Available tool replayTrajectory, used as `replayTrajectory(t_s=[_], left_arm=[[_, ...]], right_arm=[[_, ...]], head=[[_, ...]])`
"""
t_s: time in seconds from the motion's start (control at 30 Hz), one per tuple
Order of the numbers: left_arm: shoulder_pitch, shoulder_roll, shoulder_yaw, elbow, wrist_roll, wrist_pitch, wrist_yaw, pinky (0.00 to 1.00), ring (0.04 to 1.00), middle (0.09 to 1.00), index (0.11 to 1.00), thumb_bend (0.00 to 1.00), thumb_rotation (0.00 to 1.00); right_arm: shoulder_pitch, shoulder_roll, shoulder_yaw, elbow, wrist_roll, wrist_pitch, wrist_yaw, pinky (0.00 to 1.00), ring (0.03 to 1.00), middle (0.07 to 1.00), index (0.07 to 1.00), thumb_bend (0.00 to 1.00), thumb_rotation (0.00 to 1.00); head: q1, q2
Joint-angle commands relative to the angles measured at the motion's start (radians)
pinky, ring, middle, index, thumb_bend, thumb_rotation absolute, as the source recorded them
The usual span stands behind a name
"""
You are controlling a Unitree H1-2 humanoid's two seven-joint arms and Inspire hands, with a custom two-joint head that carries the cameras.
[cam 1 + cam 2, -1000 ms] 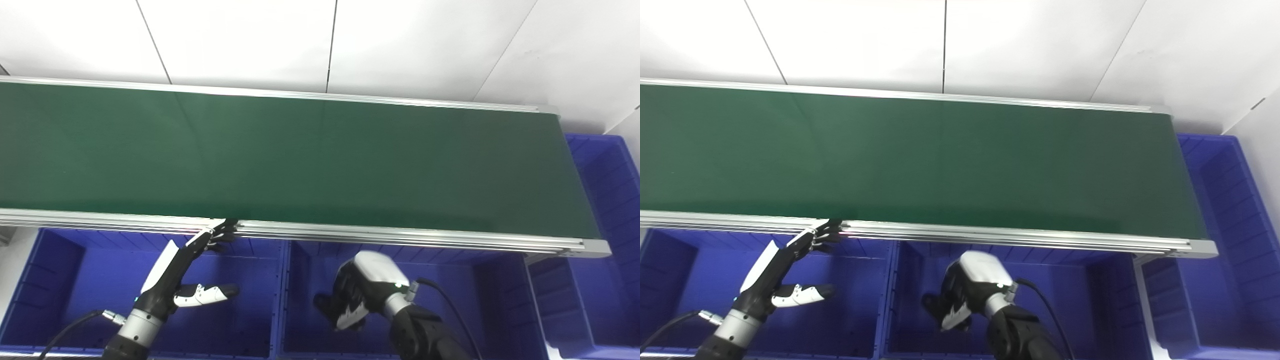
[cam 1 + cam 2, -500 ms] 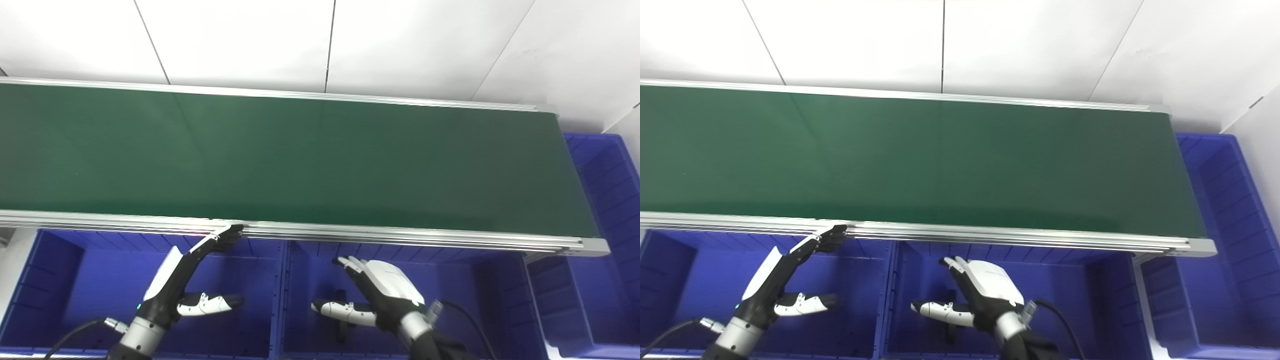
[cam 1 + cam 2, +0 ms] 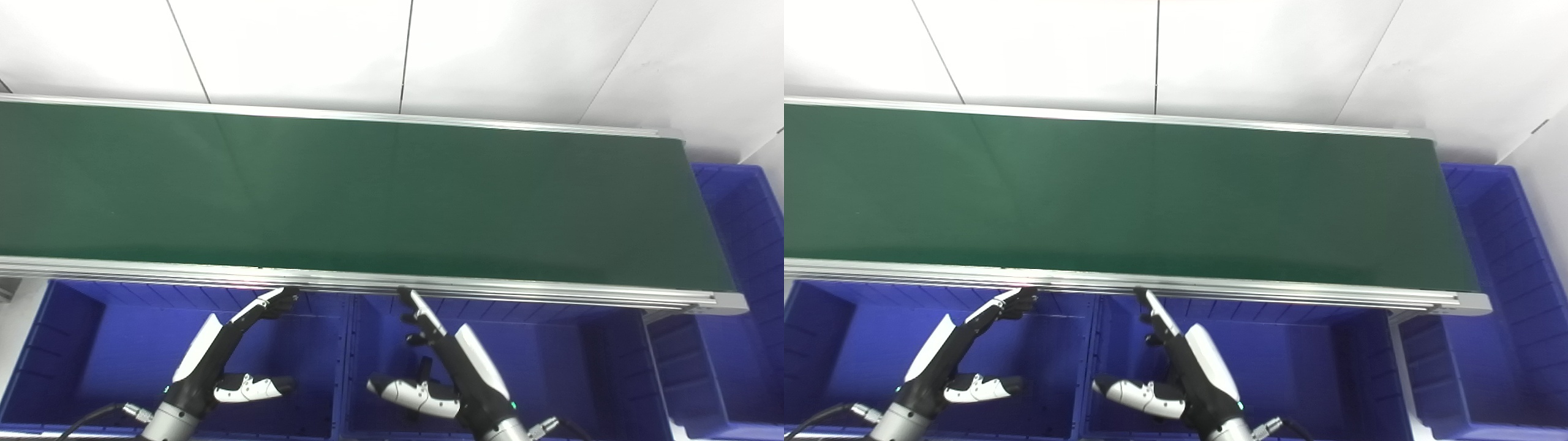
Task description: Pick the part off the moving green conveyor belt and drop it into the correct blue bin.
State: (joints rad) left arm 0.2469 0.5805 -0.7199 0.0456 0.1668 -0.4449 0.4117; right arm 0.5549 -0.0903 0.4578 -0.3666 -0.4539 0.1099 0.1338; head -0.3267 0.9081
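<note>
The green conveyor belt [image 3: 367, 196] runs across the frame from nine o'clock to three o'clock and carries nothing visible along its whole shown length. Both hands hang below its near aluminium rail [image 3: 490, 288], over the blue bins. The left hand [image 3: 220, 349] has its fingers straight and spread with the thumb out toward three o'clock, holding nothing; the right hand [image 3: 450, 367] is likewise splayed and empty, thumb toward nine o'clock, fingertips [image 3: 409, 299] just under the rail. A small dark part [image 3: 422, 370] stands on the floor of the middle bin [image 3: 551, 367], just at twelve o'clock of the right thumb, which suggests the drop is done; whether that bin is the correct one cannot be told from here. The left bin [image 3: 92, 343] and the bin at the belt's end [image 3: 747, 214] show no contents. The risks from here look like these: fingertips of either hand catching the underside of the rail if lifted straight toward twelve o'clock, and a fresh part arriving on the moving belt and passing before the hands clear the rail, ending in the end bin unsorted.
</note>
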Motion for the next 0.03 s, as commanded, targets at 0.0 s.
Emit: replayTrajectory(t_s=[0.0], left_arm=[[-0.008, 0.024, -0.003, -0.014, 0.003, -0.025, 0.021, 0.76, 0.81, 0.845, 0.859, 0.86, 0.69]], right_arm=[[-0.01, -0.001, 0.002, 0.009, 0.025, -0.099, -0.028, 0.79, 0.917, 0.98, 1.0, 0.89, 0.48]], head=[[0.003, -0.004]])
